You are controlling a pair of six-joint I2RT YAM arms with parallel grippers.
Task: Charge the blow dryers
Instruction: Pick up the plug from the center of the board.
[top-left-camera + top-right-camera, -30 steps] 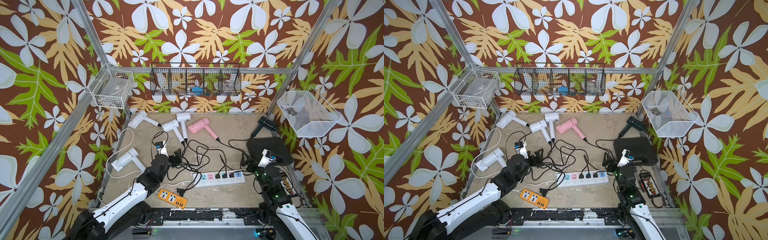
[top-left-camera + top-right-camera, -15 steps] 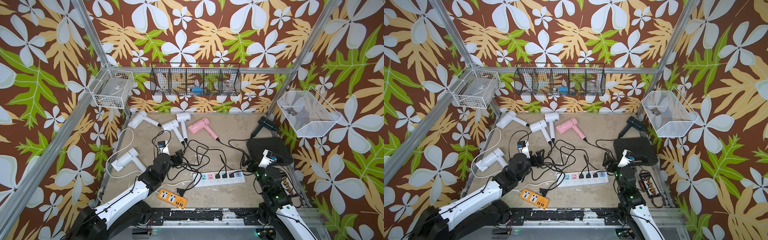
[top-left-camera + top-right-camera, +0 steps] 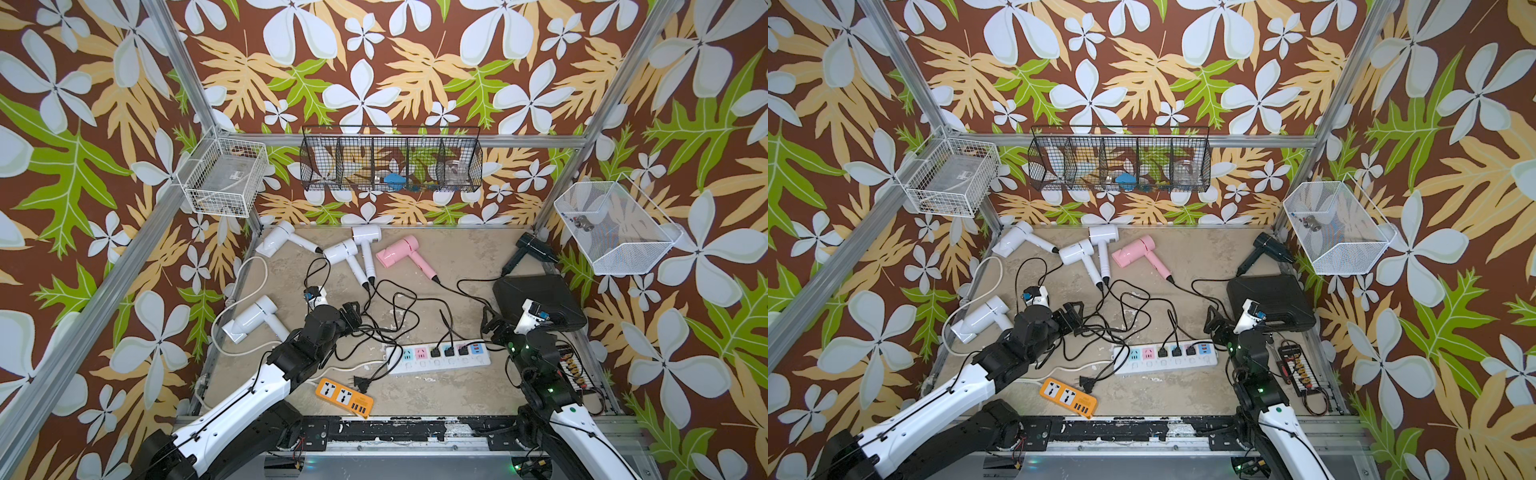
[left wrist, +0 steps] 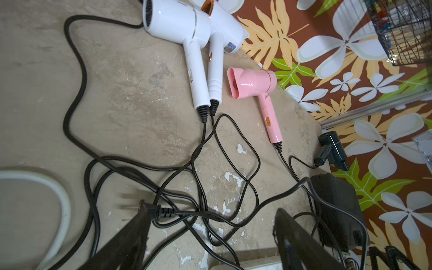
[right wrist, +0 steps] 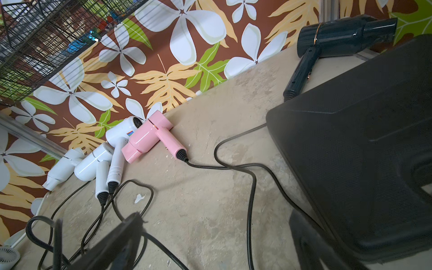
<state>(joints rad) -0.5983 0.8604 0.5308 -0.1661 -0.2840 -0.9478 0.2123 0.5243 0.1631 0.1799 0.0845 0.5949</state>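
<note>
Three white blow dryers (image 3: 274, 242) (image 3: 341, 252) (image 3: 366, 235) lie at the back left, and another white one (image 3: 249, 321) lies at the left edge. A pink one (image 3: 397, 252) is at the back middle and a black one (image 3: 534, 247) at the back right. Their black cords tangle in the middle. Three plugs sit in the white power strip (image 3: 440, 356). A loose plug (image 3: 359, 382) lies beside it. My left gripper (image 3: 353, 316) (image 4: 211, 212) hangs open over the tangle, with another loose plug (image 4: 149, 208) at one fingertip. My right gripper (image 3: 492, 326) (image 5: 217, 217) is open and holds nothing.
An orange power strip (image 3: 343, 392) lies at the front. A black case (image 3: 540, 296) sits at the right, with a small tool rack (image 3: 571, 366) in front of it. Wire baskets (image 3: 224, 183) (image 3: 390, 160) (image 3: 615, 232) hang on the walls. A thick white cable (image 3: 216, 332) loops along the left edge.
My left gripper has shifted slightly over the cords and its jaws have narrowed a little. The right arm has not moved.
</note>
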